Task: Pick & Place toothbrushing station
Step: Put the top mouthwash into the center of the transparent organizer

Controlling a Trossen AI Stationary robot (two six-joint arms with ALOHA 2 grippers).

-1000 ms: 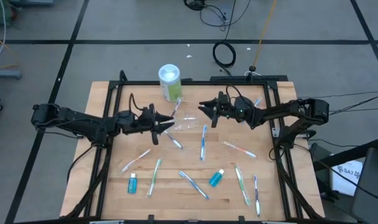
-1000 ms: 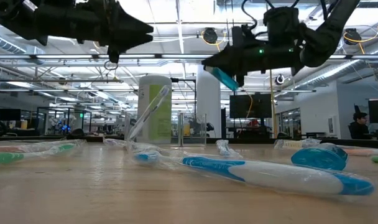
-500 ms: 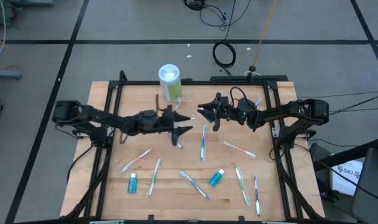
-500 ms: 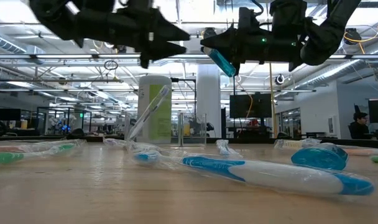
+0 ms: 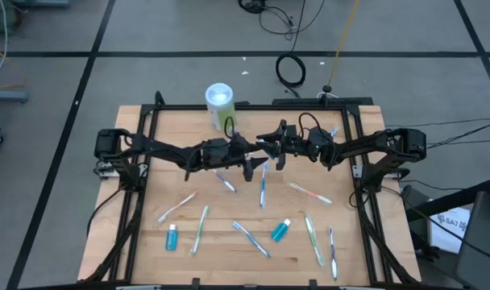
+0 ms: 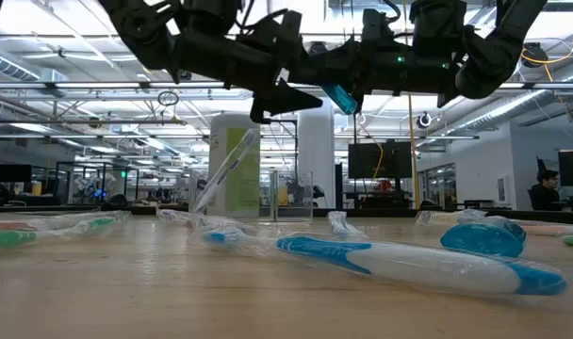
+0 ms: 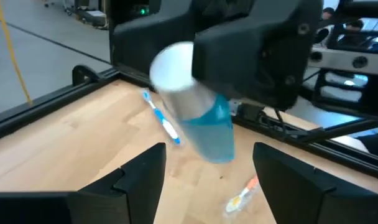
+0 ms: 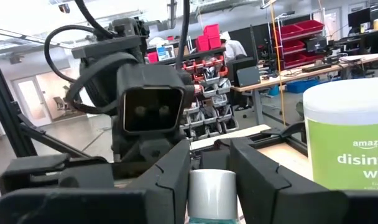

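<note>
Both arms meet in mid-air above the middle of the table (image 5: 132, 242). The right gripper (image 5: 271, 147) is clamped on a teal tube (image 7: 204, 118) near its white cap. The tube's long axis slants, cap upward, flat tail down toward the left gripper (image 5: 251, 159), whose fingers (image 7: 142, 177) stand spread wide either side of the tail, gripping nothing.

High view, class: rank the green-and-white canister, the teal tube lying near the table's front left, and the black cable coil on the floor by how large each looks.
1. Green-and-white canister
2. Black cable coil, close to the canister, so this order is unsure
3. Teal tube, clearly smallest
</note>
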